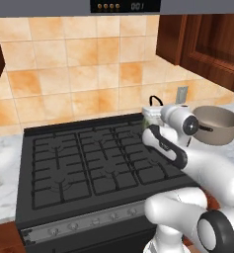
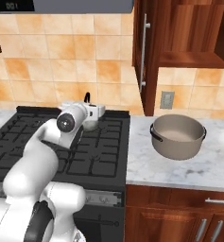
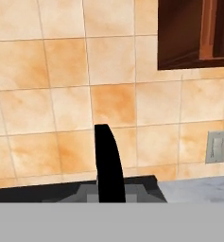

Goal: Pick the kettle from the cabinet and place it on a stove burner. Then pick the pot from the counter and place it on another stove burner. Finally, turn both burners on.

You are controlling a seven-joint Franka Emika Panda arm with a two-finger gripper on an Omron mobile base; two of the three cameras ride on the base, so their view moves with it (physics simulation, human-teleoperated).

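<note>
Basically, kettle [image 2: 90, 124] sits on a rear right burner [image 2: 100, 127] of the black cast-iron grated range [image 1: 89, 163], thin black arched handle [image 3: 108, 163] standing up, glossy and curved. Gripper [image 2: 95, 111] is clenched on that handle, fingertips hidden. Kettle body is mostly blocked by the white arm; a silvery bit with green print peeks out. Pot [image 2: 177, 136], round, taupe-grey metal, pale inside, dark loop handles, rests on the veined white marble counter [image 2: 179, 168], well apart. Cabinet [image 2: 179, 33] of reddish-brown wood hangs open above, silver bar handle. Glossy orange tiled wall [image 3: 61, 94] behind, grey outlet [image 3: 217, 146].
</note>
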